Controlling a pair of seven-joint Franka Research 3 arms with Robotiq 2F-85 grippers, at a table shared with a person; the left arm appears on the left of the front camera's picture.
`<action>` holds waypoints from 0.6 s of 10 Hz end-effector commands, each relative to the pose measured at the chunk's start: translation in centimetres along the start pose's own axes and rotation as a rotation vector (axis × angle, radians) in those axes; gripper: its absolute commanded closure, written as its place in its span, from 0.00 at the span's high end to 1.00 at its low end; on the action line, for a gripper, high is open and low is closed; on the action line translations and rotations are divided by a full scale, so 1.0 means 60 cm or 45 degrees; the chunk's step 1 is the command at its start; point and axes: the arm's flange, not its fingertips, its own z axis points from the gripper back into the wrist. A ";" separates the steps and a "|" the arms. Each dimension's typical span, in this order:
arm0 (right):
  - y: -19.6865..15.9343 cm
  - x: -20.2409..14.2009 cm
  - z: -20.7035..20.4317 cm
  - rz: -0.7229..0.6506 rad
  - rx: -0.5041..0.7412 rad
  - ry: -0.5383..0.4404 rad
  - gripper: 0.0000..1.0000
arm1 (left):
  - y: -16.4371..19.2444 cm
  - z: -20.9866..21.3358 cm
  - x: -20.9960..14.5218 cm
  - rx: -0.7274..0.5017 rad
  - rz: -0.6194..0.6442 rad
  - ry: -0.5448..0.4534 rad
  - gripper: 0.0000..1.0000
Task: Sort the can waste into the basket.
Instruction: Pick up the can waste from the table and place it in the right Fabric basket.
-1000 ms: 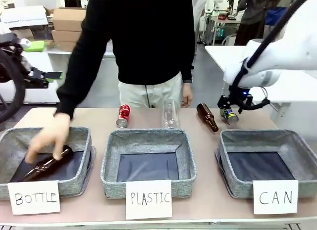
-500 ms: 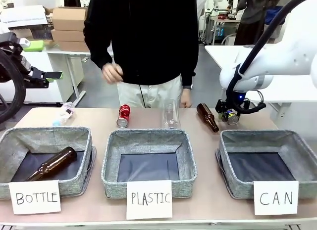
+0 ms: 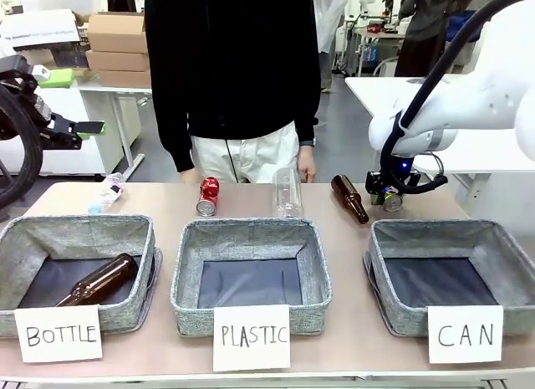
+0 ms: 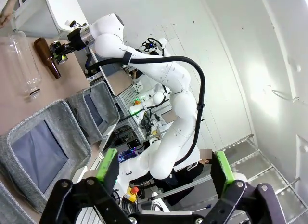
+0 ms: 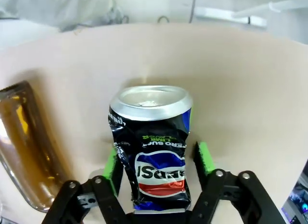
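Glossy crushed metal can (image 5: 151,137), woven-fabric basket (image 3: 443,230)

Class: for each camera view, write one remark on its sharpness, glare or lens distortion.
Front view: even light, the CAN sign reads sharply. Right wrist view: the wide lens bows the far edge of the table; glare on the silver top of the crushed can. Left wrist view: rolled sideways, the white wall washed bright behind the left gripper.

Cardboard boxes (image 3: 117,39) are being stored on a white bench (image 3: 125,88) far left of the right gripper (image 3: 389,200). A white table (image 3: 489,150) is being seen just behind that gripper, and grey floor (image 3: 343,138) beside it. A white wall (image 4: 231,65) is being lit brightly beyond the left gripper (image 4: 166,168).
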 end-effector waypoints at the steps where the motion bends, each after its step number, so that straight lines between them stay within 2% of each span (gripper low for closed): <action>1: 0.011 0.012 -0.002 -0.020 -0.070 0.018 0.00 | -0.002 -0.003 -0.002 -0.031 -0.029 -0.019 1.00; 2: 0.010 0.012 -0.003 -0.022 -0.070 0.023 0.00 | -0.002 -0.003 -0.002 -0.031 -0.029 -0.019 1.00; 3: 0.009 0.012 -0.002 -0.020 -0.073 0.022 0.14 | -0.002 -0.003 -0.002 -0.031 -0.029 -0.019 1.00; 4: 0.010 0.012 -0.002 -0.019 -0.071 0.021 0.05 | -0.002 -0.003 -0.002 -0.031 -0.029 -0.019 1.00; 5: 0.010 0.012 -0.003 -0.018 -0.071 0.024 0.00 | -0.002 -0.003 -0.002 -0.031 -0.029 -0.019 1.00; 6: 0.010 0.012 -0.004 -0.021 -0.068 0.022 0.00 | -0.002 -0.003 -0.002 -0.031 -0.029 -0.019 1.00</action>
